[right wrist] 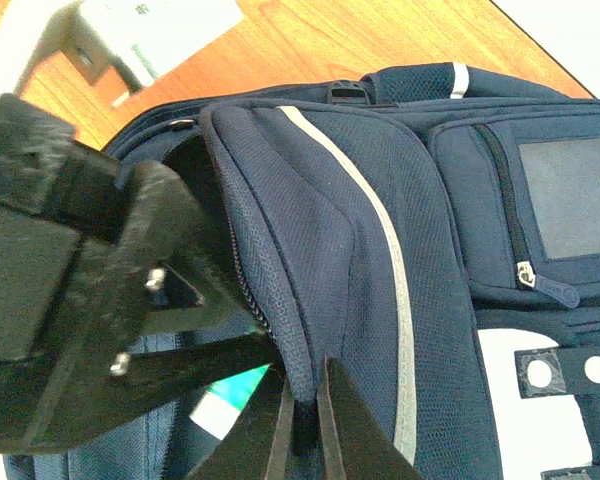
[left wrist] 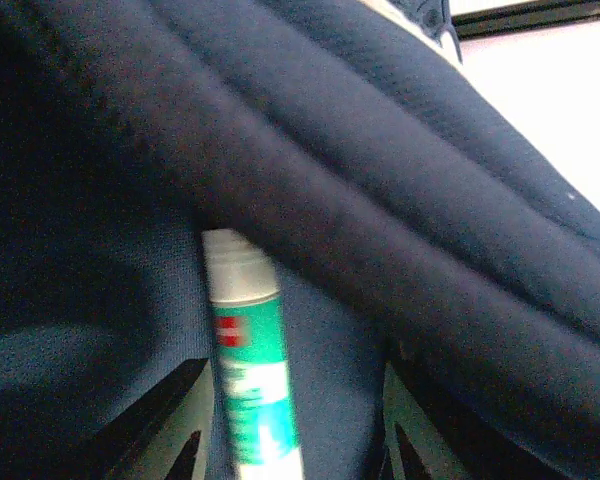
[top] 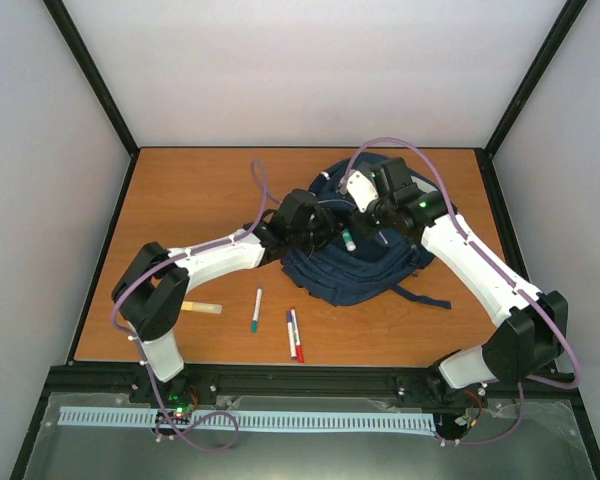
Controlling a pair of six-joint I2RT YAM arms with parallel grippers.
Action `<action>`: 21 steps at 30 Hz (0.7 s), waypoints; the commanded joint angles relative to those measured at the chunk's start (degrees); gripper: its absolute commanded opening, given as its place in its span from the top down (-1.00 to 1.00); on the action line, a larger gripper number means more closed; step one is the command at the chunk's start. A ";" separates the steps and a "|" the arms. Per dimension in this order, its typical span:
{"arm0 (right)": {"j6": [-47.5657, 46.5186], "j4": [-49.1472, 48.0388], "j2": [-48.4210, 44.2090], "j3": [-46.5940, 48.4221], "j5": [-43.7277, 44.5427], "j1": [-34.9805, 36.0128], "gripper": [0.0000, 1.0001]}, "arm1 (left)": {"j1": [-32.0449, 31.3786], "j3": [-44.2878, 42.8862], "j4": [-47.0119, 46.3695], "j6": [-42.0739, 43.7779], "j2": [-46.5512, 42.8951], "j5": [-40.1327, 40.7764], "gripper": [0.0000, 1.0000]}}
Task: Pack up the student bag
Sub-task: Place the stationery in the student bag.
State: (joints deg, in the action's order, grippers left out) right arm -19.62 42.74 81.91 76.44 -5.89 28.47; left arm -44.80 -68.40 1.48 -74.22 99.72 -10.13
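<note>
Orange tbl (top: 190, 210), white walls (top: 310, 70), student bag (top: 365, 275).

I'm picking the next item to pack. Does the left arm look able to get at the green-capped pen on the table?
Probably yes. The pen lies uncovered on the table, apart from the other pens, close beside the left arm. The left gripper sits at the bag mouth and must back out.
</note>
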 commanded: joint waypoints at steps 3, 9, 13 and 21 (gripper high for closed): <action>1.32 -5.48 -3.25 1.65 -4.17 -0.99 0.94 | -0.29 -4.40 -3.30 -3.01 2.26 -1.71 -0.12; 2.06 -7.75 -5.09 -1.45 -6.34 -3.15 0.95 | -0.29 -3.41 -0.08 3.47 -0.87 -1.53 -0.18; 1.91 -11.29 -7.23 -6.42 -7.89 -4.86 0.95 | -0.35 -2.93 2.55 10.56 -1.51 -4.74 -0.26; 2.90 -17.76 -11.58 -15.33 -12.04 -7.31 0.94 | -1.88 1.21 8.25 22.73 -6.56 -11.09 -0.34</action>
State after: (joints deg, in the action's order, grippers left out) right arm -18.13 32.97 74.00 63.72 -14.52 22.44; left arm -45.10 -67.92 3.62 -61.10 97.71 -18.59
